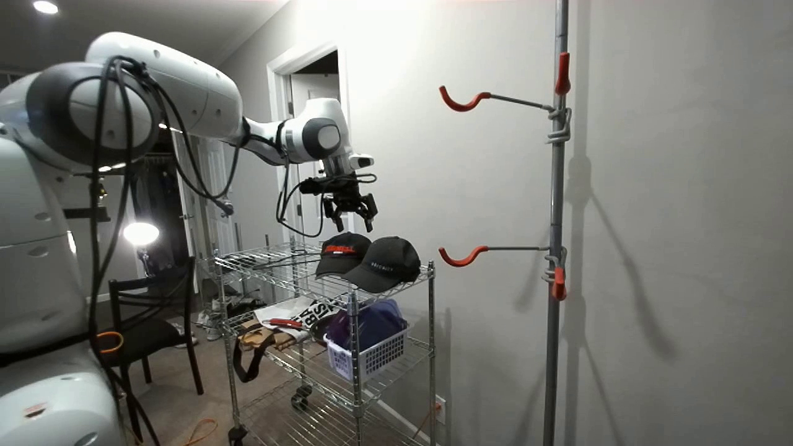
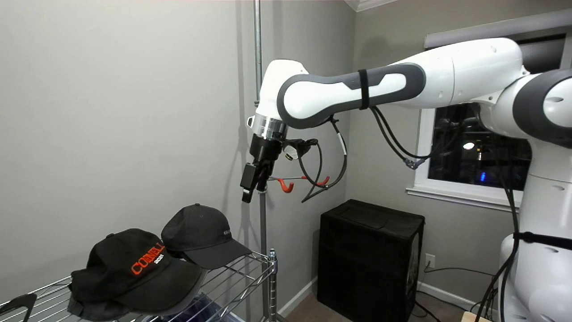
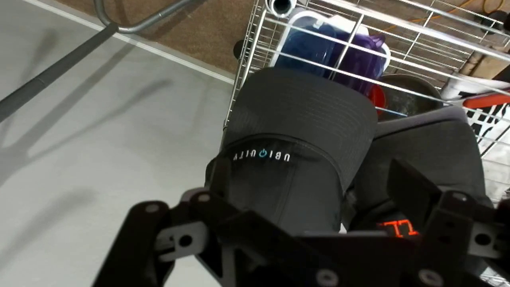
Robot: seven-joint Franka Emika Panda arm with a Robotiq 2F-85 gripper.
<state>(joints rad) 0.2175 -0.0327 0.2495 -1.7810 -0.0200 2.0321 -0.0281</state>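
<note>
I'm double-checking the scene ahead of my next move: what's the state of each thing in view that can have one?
Gripper: open, holding nothing.
Cap with white lettering: crown up, on the top shelf.
Cap with red lettering: crown up, beside it.
Basket: upright, holding blue and purple items.
Red hooks: fixed to the pole.
Lamp: lit.
Chair: upright.

a black chair [image 1: 155,337] stands at eight o'clock in an exterior view, with a glowing lamp [image 1: 141,233] at nine and a white basket [image 1: 384,357] at six. a dark window [image 2: 456,165] sits at three o'clock in an exterior view, a wall outlet [image 2: 430,260] at four, a black boxy unit [image 2: 362,264] at five.
</note>
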